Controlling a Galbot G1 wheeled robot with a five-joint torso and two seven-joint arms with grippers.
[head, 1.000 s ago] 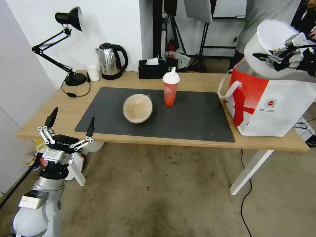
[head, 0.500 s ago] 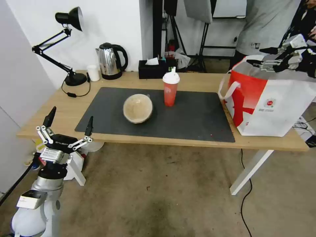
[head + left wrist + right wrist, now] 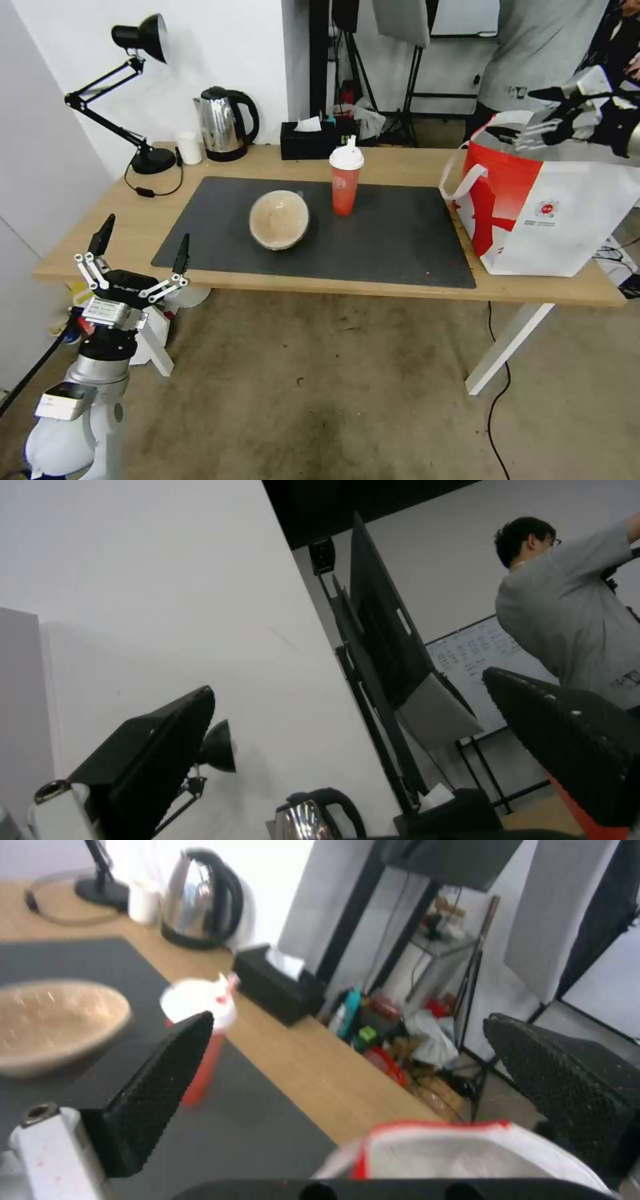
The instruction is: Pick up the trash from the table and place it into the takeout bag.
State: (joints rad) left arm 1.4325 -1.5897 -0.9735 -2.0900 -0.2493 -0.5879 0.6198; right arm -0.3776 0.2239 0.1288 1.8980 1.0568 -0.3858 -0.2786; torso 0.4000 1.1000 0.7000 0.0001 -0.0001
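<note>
Trash on the table (image 3: 413, 167): a beige-filled bowl (image 3: 279, 219) sits on the dark grey mat (image 3: 373, 233) near its middle, and a red cup (image 3: 345, 175) with a white domed lid stands upright at about 2 o'clock from the bowl, near it but apart. The takeout bag (image 3: 553, 213), red and white with loop handles, stands at the table's right end, at 3 o'clock from the cup and well apart from it. The right gripper (image 3: 533, 113) hangs just above the bag's open mouth with its fingers spread and nothing between them; in the right wrist view the bag's rim (image 3: 433, 1135) lies below the spread fingers (image 3: 147, 1090), with the cup (image 3: 200, 1040) and bowl (image 3: 53, 1020) beyond. The left gripper (image 3: 141, 247) is held low off the table's front left corner, at 8 o'clock from the bowl, fingers pointing up, wide apart and empty. At the back of the table, 11 o'clock from the bowl, stand a steel kettle (image 3: 223, 123), a white mug (image 3: 189, 147) and a black desk lamp (image 3: 127, 93); a black tissue box (image 3: 308, 140) sits at 12 o'clock.
</note>
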